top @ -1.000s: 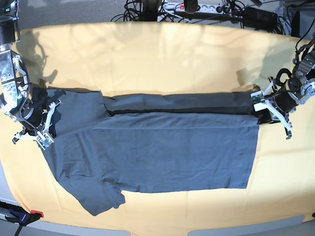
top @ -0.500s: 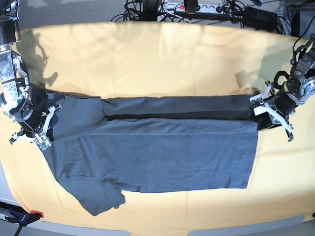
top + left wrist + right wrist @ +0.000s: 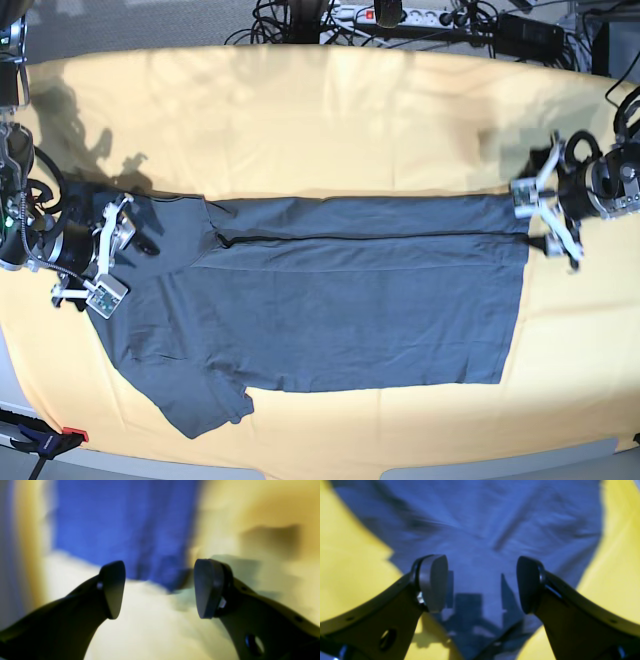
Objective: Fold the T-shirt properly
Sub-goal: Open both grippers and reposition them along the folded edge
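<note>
One T-shirt [image 3: 340,310], two grippers, one yellow table cover [image 3: 320,120]: that is your count for this moment.

You have the T-shirt lying flat across the middle of the cover, long axis running left to right. Dark slate-grey, short-sleeved. Its far long edge is folded over toward the near side, giving a narrow band with a dark seam line along it. One sleeve [image 3: 205,400] sticks out at the near left; the hem end sits at the right, cut straight.

Your left gripper [image 3: 548,215], at the scene's right, stands just off the far right corner of the shirt. The left wrist view shows its jaws spread wide with nothing between them, blurred cloth edge beyond the tips.

Your right gripper [image 3: 108,258], at the scene's left, sits over the shoulder end of the shirt. The right wrist view shows the jaws wide apart and empty, cloth [image 3: 480,535] lying wrinkled below them, yellow cover on both sides.

Cables [image 3: 420,20] lie beyond the far table edge.
</note>
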Controlling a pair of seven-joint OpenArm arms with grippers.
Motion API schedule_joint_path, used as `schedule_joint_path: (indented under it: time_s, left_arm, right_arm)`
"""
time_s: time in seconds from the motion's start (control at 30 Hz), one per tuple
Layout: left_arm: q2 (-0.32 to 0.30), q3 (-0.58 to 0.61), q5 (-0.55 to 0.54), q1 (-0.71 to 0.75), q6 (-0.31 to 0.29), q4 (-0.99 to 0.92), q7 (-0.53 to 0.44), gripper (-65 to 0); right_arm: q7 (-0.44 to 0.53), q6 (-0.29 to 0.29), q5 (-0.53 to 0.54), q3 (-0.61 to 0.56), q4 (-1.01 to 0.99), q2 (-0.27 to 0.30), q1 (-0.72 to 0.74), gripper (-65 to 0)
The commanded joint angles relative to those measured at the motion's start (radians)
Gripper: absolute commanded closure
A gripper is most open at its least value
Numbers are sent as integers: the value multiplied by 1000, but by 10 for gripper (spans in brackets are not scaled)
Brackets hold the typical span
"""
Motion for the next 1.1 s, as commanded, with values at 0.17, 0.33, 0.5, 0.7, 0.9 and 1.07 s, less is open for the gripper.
schedule_joint_path:
  time_s: [0.17,0.33,0.5,0.7,0.9,1.07]
  left_arm:
    - [-33,-15,72,22,-62,-5,-20,-433]
    - [-24,-15,183,53,62,-63,-69,-433]
    - [-9,-15,257,53,125,-138,-118,-433]
    - [-3,-14,260,53,59,-210,-237,-433]
    - [40,-14,280,53,80,-220,-253,-433]
    - [79,-14,332,50,151,-220,-254,-433]
  right_arm:
    - [-39,-2,40,12,13,26,-133,-432]
    - [-1,-2,40,12,13,26,-222,-432]
    - [8,-2,40,12,13,26,-256,-432]
    - [27,-2,40,12,13,26,-249,-432]
    - [27,-2,40,12,13,25,-244,-432]
    - [27,-2,40,12,13,26,-245,-432]
